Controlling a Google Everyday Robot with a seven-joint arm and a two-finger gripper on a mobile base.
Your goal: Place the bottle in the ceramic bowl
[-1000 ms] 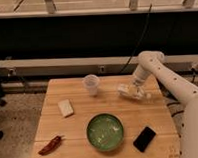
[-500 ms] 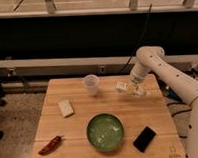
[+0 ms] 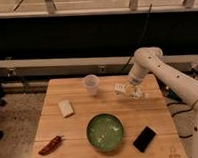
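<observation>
The bottle, small and whitish, lies sideways in my gripper, held a little above the right rear part of the wooden table. The gripper is shut on it, hanging from the white arm that comes in from the right. The green ceramic bowl sits on the table near the front middle, below and to the left of the gripper, well apart from it. Nothing lies in the bowl.
A translucent plastic cup stands upright just left of the bottle. A flat white block lies at the left, a red chili pepper at the front left, and a black phone right of the bowl.
The arm has drawn back and risen a little, and the gripper with the bottle has shifted slightly left, toward the cup. Nothing else on the table has moved.
</observation>
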